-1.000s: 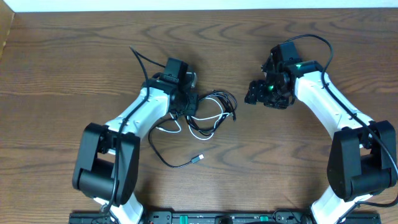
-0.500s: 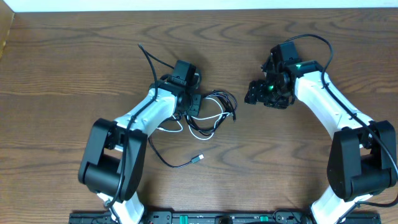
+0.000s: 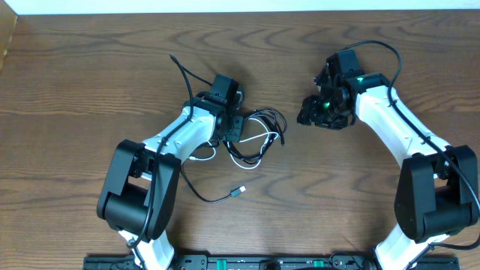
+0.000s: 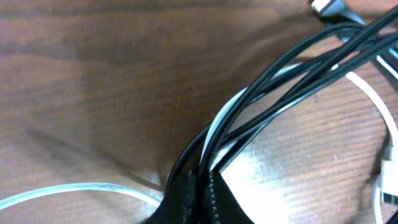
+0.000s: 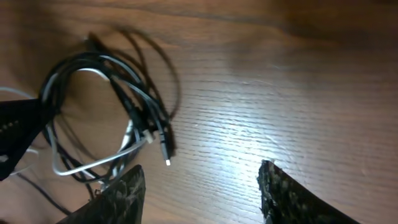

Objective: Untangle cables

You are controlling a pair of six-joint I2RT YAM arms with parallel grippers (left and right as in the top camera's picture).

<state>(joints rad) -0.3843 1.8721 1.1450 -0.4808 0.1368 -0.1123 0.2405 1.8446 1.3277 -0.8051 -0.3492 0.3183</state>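
Observation:
The cables (image 3: pixel 259 136) lie as a small looped bundle of thin black and thin white cable at the table's middle. A black tail runs down-right to a small plug (image 3: pixel 238 191). My left gripper (image 3: pixel 231 126) sits at the bundle's left edge. In the left wrist view its jaws (image 4: pixel 200 198) are shut on several black strands and a white strand (image 4: pixel 280 74). My right gripper (image 3: pixel 306 112) is open and empty, to the right of the bundle and apart from it. In the right wrist view its fingers (image 5: pixel 202 186) frame bare wood, with the bundle (image 5: pixel 106 106) at upper left.
Brown wooden table (image 3: pixel 337 195). A loose white loop (image 3: pixel 202 156) lies below the left gripper. The left arm's own thick black wire (image 3: pixel 180 71) sticks up and to the left. A pale wall edge (image 3: pixel 240 6) runs along the far side.
My left gripper has shifted a little lower, at the bundle's left edge. The bundle and the right arm have hardly moved.

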